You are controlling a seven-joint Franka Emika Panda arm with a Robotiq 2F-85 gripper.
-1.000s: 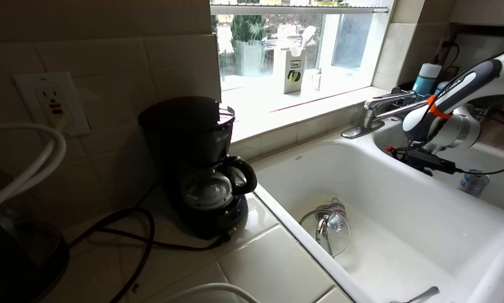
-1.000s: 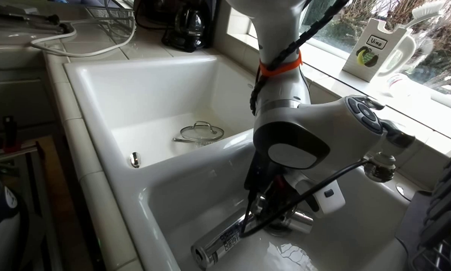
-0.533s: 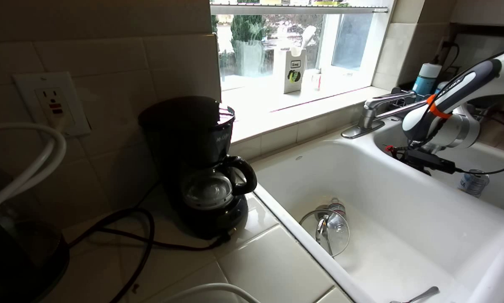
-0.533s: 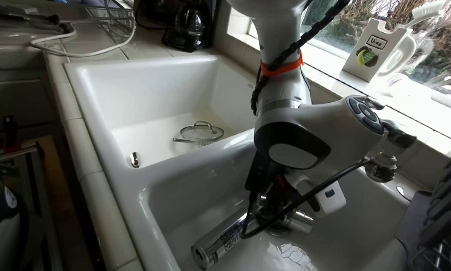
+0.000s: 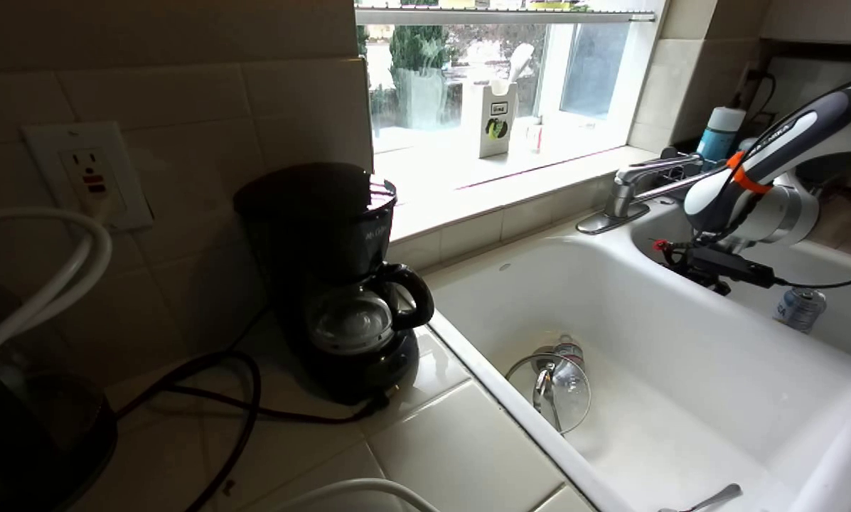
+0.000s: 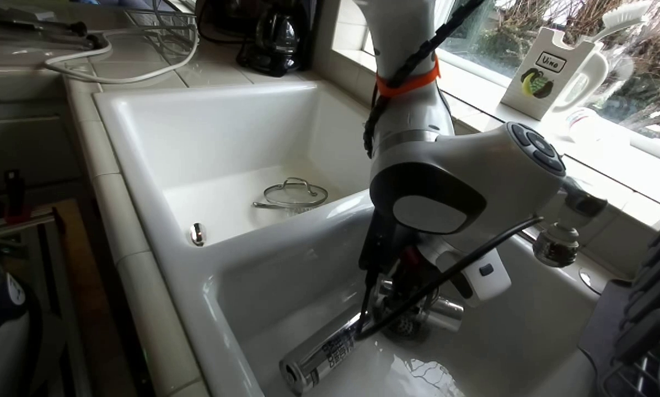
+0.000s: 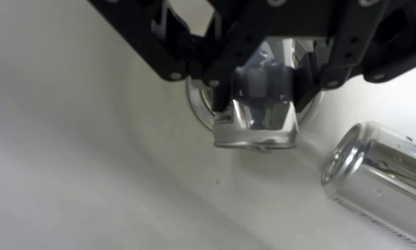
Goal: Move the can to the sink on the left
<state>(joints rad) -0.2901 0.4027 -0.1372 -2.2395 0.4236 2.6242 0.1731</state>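
Plainly, I see the can [image 7: 260,128] between the fingers [image 7: 304,92] of the gripper [image 7: 260,108], pinched from both flanks, one end sticking out past them. It's down in one basin [image 6: 274,286], over the drain [image 7: 195,100]. A second can [image 6: 321,352] lies near it. Across the divider [image 6: 296,229] is the sink [image 6: 219,132], where a glass lid [image 6: 295,193] rests; beyond stands a coffee maker [image 5: 304,235].

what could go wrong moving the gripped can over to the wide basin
The held can might clip the divider standing between it and the wide basin. Released carelessly, it could land on the glass lid lying there. The gripper pinches smooth, shiny metal, so the held can may slip.
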